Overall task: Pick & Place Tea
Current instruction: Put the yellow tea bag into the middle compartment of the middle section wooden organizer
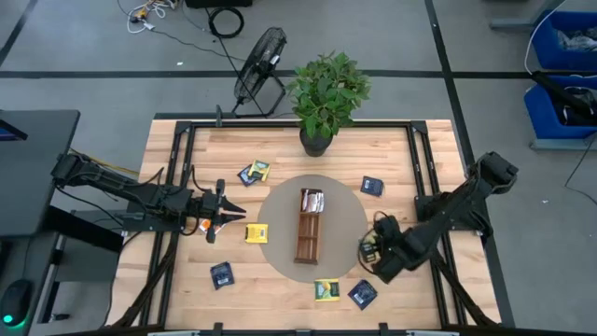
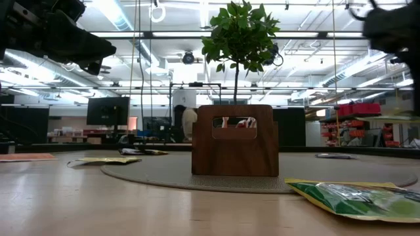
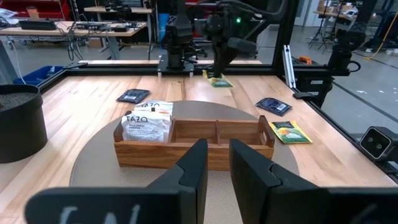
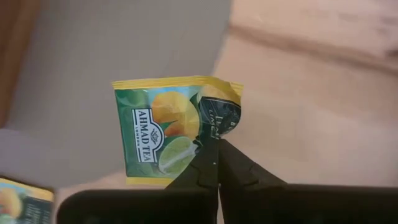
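Right tool pinches a green-yellow sachet at the mat's edge

The flat green-yellow paper tea sachet (image 4: 168, 127) looks feather-light, limp and slick, so it is best nipped by a corner. The right tool (image 4: 217, 158), at about four o'clock from the long brown wooden tray (image 1: 309, 229) on the tabletop (image 1: 187, 271), has its fingers pressed together on the sachet's edge. The left tool (image 3: 214, 165), at nine o'clock, stands slightly parted and empty above something orange, hard to identify.

Obstacles: wooden tray (image 1: 309, 227) on the round mat's (image 1: 280, 247) centre; potted plant (image 1: 324, 98) at far edge. Flat sachets (image 1: 256, 233) scattered around; bare wood (image 1: 168, 280) between them passable.
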Controlling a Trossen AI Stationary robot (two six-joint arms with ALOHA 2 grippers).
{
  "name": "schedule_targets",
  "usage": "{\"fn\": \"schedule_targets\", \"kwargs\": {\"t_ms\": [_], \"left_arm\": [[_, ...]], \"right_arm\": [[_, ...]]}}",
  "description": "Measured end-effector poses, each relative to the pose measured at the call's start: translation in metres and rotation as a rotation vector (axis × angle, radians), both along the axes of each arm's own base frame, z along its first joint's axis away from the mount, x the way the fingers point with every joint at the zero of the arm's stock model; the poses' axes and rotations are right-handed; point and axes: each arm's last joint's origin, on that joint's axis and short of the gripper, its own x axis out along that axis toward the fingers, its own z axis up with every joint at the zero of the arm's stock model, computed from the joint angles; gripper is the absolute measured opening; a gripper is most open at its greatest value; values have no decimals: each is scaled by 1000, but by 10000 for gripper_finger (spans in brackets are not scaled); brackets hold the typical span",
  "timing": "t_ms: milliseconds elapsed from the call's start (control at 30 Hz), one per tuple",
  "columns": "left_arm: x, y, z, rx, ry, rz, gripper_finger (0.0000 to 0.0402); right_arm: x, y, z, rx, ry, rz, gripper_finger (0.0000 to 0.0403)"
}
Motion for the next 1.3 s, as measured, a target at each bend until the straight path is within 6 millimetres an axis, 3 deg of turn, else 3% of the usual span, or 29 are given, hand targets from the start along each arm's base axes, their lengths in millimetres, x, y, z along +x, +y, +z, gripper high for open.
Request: {"fn": "schedule_targets", "kwargs": {"t_ms": [367, 600, 1000, 1300], "left_arm": [[0, 0, 0, 10, 0, -1, 69], [0, 0, 0, 9, 0, -1, 69], [8, -3, 1, -44, -44, -24, 69], [25, -9, 2, -174, -138, -56, 70]], "right_arm": [[41, -43, 19, -2, -10, 56, 0], [68, -62, 36, 14, -124, 110, 0], [102, -58, 42, -186, -112, 360, 0], [114, -54, 52, -412, -94, 591, 0]]}}
